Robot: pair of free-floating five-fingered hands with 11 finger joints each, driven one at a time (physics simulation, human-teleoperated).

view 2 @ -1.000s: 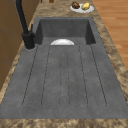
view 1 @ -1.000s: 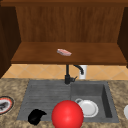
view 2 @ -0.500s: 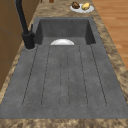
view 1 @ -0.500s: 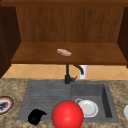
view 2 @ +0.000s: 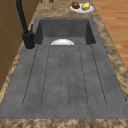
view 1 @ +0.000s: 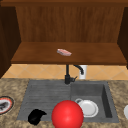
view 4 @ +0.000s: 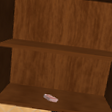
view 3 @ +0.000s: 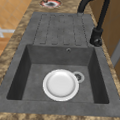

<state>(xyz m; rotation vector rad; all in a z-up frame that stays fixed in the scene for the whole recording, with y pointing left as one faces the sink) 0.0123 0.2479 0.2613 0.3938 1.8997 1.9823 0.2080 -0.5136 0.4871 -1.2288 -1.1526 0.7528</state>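
We see nothing moved since the earlier frame, left hand [view 1: 35,116] still at the drainboard's front edge, its grip unclear to us, red ball [view 1: 67,114] beside it, white plate [view 3: 60,85] in the sink [view 3: 95,72].

The left hand [view 1: 35,116] is black and hangs low at the front of the sink, over the ribbed drainboard [view 1: 45,96], near its front edge. Its fingers appear curled downward and enclose nothing visible.

Immediately to its right is a plain, glossy red ball [view 1: 67,114]. In the front view the ball overlaps the front rim of the sink at the boundary between drainboard and basin. Whether it rests on a surface cannot be determined. Hand and ball are close but apart.

A round white plate [view 3: 60,84] lies flat on the basin floor, beside the drain, just right of the ball.
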